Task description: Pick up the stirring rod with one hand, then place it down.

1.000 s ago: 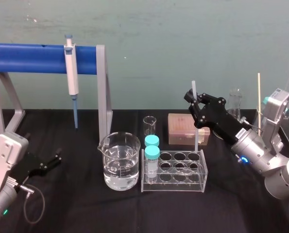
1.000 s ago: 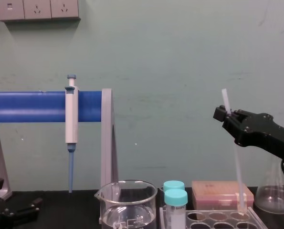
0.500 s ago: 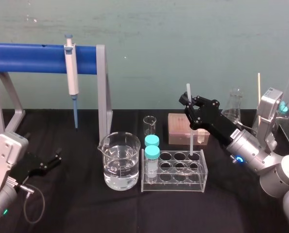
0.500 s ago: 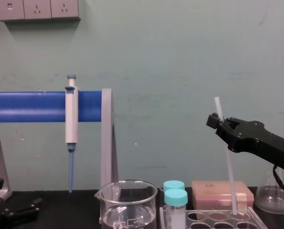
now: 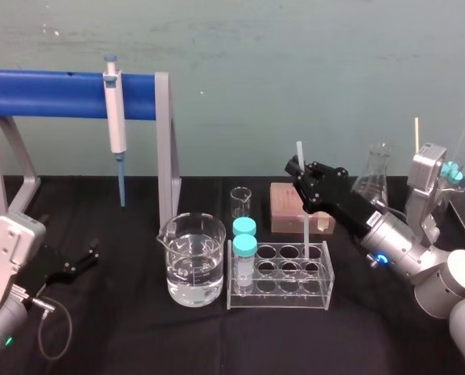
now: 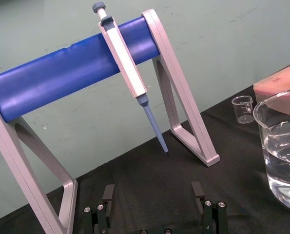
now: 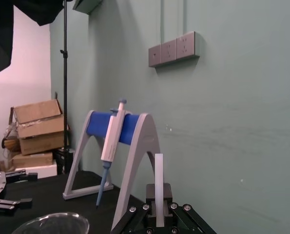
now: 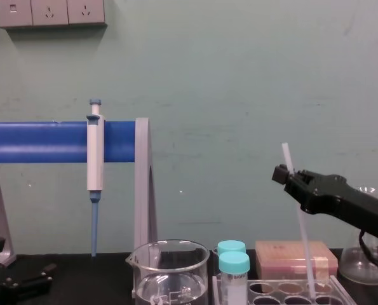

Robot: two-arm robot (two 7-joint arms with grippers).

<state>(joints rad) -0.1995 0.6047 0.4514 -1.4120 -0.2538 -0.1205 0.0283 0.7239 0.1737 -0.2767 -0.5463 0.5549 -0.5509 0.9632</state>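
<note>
**Q:** Where are your hands?

**Me:** My left gripper [image 5: 90, 255] rests at the near left of the table, fingers spread apart with nothing between them. It has no part in this. My right gripper [image 5: 301, 173] is over the clear rack [image 5: 279, 294] in the middle, pinched tight on the stirring rod [image 5: 305, 226] close to its top end.

**Q:** And the rod itself?

**Me:** Almost upright, leaning slightly, with its lower tip at a far-row well towards the rack's right. I cannot tell whether it touches the well's floor.

**Q:** How do you set it down well?

**Me:** I judge this is the placing step. I would lower along the rod's own line so the tip slides into that 1 well without scraping the rim, and let go only once the rod bears on something. The beaker [image 5: 193, 262] and 2 capped tubes [image 5: 245, 248] stand to the left, so I should not drift that way. The pink box [image 5: 283, 209] sits just behind the rack, and the pipette [image 5: 116, 117] hangs far left, well apart.
</note>
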